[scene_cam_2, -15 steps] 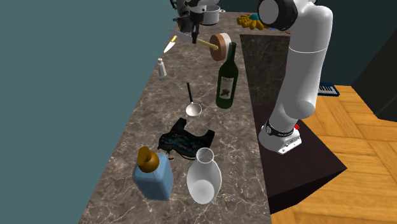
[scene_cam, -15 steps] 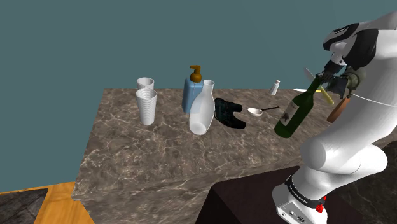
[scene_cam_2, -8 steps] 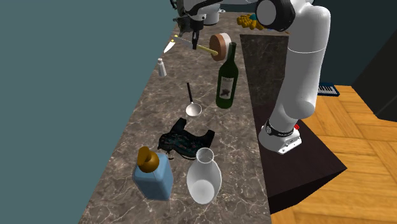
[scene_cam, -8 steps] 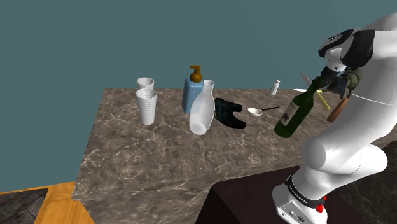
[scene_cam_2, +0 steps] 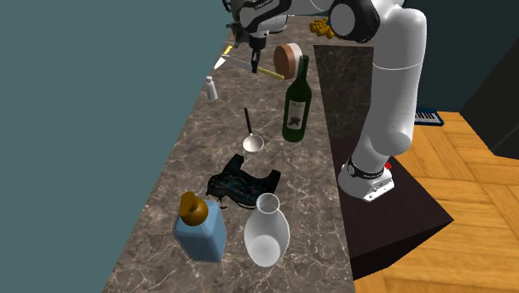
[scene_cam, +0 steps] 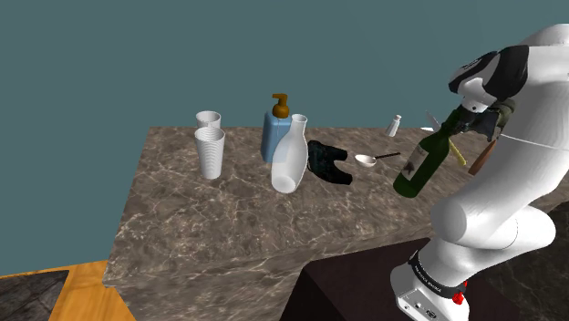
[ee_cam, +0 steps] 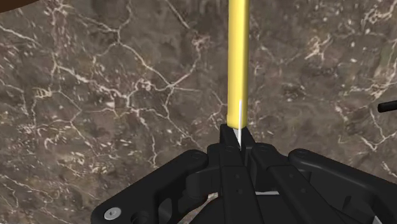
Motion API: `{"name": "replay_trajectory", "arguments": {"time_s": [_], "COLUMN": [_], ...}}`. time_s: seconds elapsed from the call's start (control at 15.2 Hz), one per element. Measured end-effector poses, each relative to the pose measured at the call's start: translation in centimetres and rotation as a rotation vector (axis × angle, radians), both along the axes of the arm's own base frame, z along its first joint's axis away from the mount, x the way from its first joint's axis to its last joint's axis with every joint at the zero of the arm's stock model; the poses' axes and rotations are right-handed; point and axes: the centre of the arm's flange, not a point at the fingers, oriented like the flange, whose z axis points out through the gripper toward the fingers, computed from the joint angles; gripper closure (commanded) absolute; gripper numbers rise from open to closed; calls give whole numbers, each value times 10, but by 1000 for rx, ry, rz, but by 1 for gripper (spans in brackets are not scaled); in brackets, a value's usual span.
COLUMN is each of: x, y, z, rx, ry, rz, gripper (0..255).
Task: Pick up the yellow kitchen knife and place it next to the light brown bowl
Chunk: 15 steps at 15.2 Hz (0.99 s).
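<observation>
My gripper [scene_cam_2: 254, 60] is shut on the knife [scene_cam_2: 268, 72], gripping it where the yellow handle meets the pale blade. The knife is held level above the far end of the marble counter [scene_cam_2: 274, 171]. In the wrist view the yellow handle [ee_cam: 236, 63] runs straight out from the closed gripper [ee_cam: 236, 137], with counter below it. The light brown bowl [scene_cam_2: 287, 57] stands tilted on its edge just beyond the handle's end. In the shoulder view the gripper [scene_cam: 458, 128] hangs behind the bottle's neck, with the knife [scene_cam: 455, 152] between the bottle and the bowl [scene_cam: 482, 156].
A green wine bottle [scene_cam_2: 295, 101] stands close beside the knife. A spoon [scene_cam_2: 252, 140], a small shaker [scene_cam_2: 212, 87], a dark cloth [scene_cam_2: 242, 185], a blue soap dispenser [scene_cam_2: 200, 230], a white vase [scene_cam_2: 266, 238] and two white cups [scene_cam: 210, 144] are spread along the counter. A pot [scene_cam_2: 272, 15] stands at the counter's far end.
The gripper with the knife has shifted slightly toward the shoulder view's left and lower over the counter. The knife has turned a little, its handle end now pointing past the bowl.
</observation>
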Motion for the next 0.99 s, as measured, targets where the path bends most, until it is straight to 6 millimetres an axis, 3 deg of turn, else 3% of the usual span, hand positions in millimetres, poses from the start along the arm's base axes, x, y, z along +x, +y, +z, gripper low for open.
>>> {"name": "replay_trajectory", "arguments": {"time_s": [0.73, 0.99], "x": [0, 0], "y": [1, 0], "z": [-58, -66], "rx": [-1, -1], "ry": [0, 0], "rz": [0, 0], "gripper": [255, 255]}}
